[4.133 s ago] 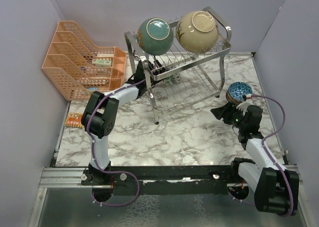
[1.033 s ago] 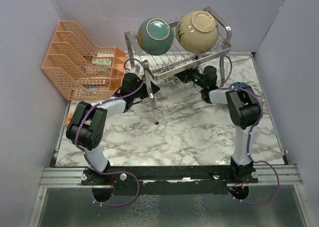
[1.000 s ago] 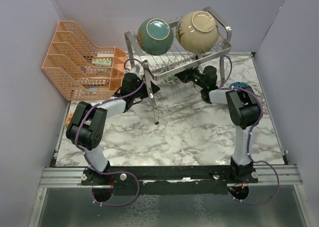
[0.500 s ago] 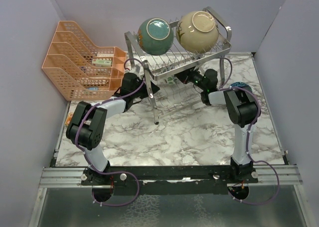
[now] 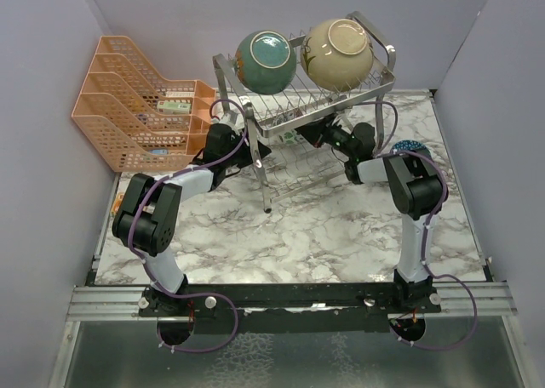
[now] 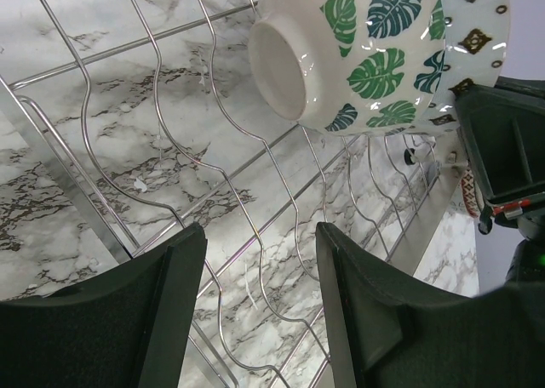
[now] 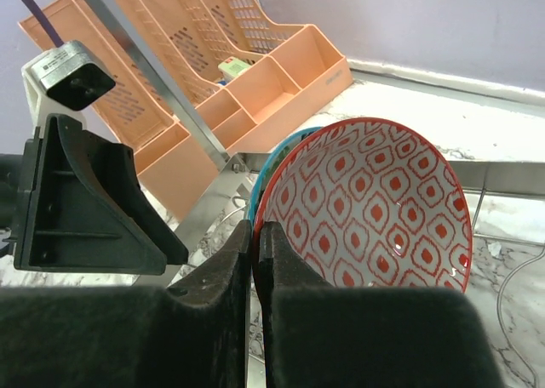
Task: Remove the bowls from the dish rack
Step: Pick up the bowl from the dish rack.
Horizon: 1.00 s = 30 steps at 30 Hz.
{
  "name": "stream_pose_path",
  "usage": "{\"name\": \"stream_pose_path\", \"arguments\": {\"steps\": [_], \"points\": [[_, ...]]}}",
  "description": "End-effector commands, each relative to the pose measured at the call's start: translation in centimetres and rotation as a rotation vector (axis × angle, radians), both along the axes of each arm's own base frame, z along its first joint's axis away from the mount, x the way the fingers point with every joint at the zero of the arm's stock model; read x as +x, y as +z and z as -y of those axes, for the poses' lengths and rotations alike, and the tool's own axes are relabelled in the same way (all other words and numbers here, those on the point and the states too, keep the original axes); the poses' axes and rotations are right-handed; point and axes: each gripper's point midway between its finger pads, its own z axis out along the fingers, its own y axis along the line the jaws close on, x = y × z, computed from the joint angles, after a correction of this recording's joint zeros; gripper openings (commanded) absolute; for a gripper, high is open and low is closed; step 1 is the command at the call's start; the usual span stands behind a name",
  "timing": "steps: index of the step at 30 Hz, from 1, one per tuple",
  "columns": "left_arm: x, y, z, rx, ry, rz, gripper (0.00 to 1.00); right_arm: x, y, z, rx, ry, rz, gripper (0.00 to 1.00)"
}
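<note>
The right gripper (image 7: 257, 267) has its black fingers pressed nearly together, seemingly pinching the thin rim of a glossy red-patterned bowl (image 7: 375, 209) that stands on edge in the lower wire tier of the dish rack (image 5: 223, 77). The left gripper (image 6: 260, 239) is spread beneath a leaf-print bowl (image 6: 358, 56). A round teal bowl (image 5: 266, 61) and a cream bowl (image 5: 337, 54) sit on top. Earlier the right arm was out by the blue bowl (image 5: 410, 147).
</note>
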Motion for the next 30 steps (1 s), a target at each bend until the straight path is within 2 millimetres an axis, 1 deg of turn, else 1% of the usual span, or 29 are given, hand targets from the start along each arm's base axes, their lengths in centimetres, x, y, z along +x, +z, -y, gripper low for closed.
{"name": "stream_pose_path", "arguments": {"steps": [1,8,12,15,21,24,25,30], "points": [[-0.9,-2.7,-0.7,0.037,-0.01,-0.073,0.58,-1.1,4.5,0.0,-0.001,0.0,0.15,0.01],[-0.9,-2.6,-0.6,0.031,-0.015,-0.075,0.58,-1.6,5.0,0.6,-0.038,-0.027,0.165,0.01],[-1.0,-2.5,-0.6,0.032,-0.015,-0.074,0.58,-2.5,4.9,1.4,-0.074,-0.058,0.17,0.01],[-1.0,-2.3,-0.6,0.033,-0.016,-0.07,0.58,-3.7,5.0,1.8,-0.098,-0.062,0.181,0.01],[-1.1,-2.0,-0.6,0.032,-0.017,-0.066,0.58,-6.5,4.5,2.8,-0.139,-0.06,0.179,0.01],[-1.1,-1.9,-0.6,0.03,-0.02,-0.063,0.58,-8.1,3.8,3.2,-0.156,-0.05,0.165,0.01],[-1.1,-1.9,-0.6,0.031,-0.021,-0.063,0.58,-8.8,4.1,3.4,-0.154,-0.051,0.171,0.01],[-1.2,-2.2,-0.6,0.035,-0.025,-0.068,0.58,-10.8,4.2,4.2,-0.179,-0.053,0.17,0.01]]}}
